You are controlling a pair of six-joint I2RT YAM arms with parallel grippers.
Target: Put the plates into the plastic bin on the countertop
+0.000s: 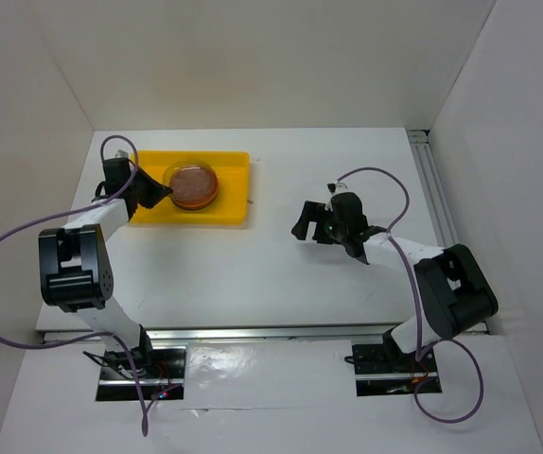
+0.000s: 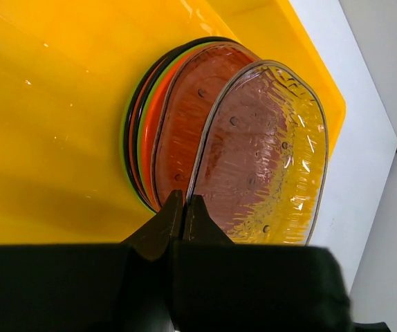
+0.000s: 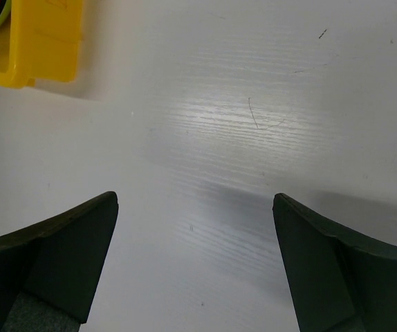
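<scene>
From above, the yellow plastic bin (image 1: 234,213) lies on the white desk (image 1: 281,284), at the far left. A stack of plates (image 1: 193,185) sits inside it. All the plates I can see are in the bin. The left end effector (image 1: 166,194) reaches to the edge of this stack. The right end effector (image 1: 306,223) hangs over bare desk, well apart from the bin.

In the left wrist view the fingers are pressed together, and their tips meet the rim of a translucent rounded-square plate (image 2: 268,152). This plate leans tilted on the stack, where black, green and orange rims show. I cannot tell if the rim is pinched between the tips.

In the right wrist view the fingers (image 3: 74,242) stand wide apart with nothing between them. One corner of the bin shows at the top left.

I judge that the last plate is being put down. The next move calls for a gentle release and a withdrawal that does not drag the plate, so that it lies flat.

I can read no label or writing.
</scene>
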